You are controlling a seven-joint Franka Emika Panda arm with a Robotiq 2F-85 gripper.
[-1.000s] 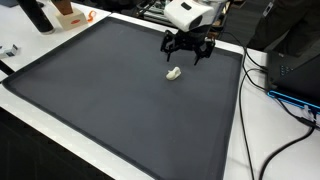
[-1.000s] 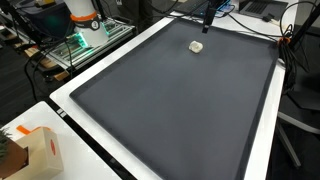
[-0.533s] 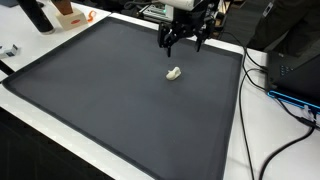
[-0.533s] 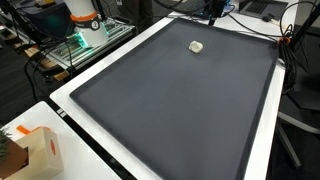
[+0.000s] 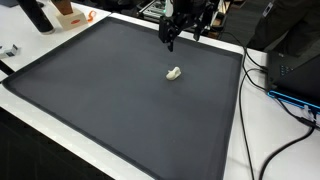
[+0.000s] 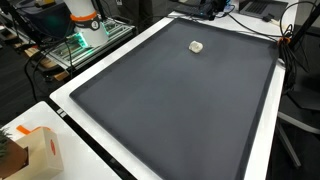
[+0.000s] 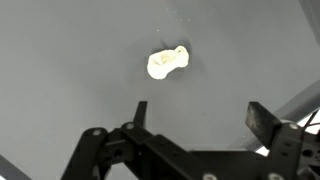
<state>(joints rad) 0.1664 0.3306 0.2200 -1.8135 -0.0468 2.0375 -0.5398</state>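
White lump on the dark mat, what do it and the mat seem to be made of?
White lump: pale cream, matte, knobbly and irregular in outline, so perhaps crumpled tissue, foam or putty; it is too small to settle which. Dark mat: a charcoal, flat sheet with no glare, probably rubber or foam.

The pale lump (image 7: 168, 63) is too washed-out to identify.

End effector (image 5: 183, 34) all black; two-finger linkage build; angular bars with pivot joints; flat dark fingertips (image 7: 262, 117).
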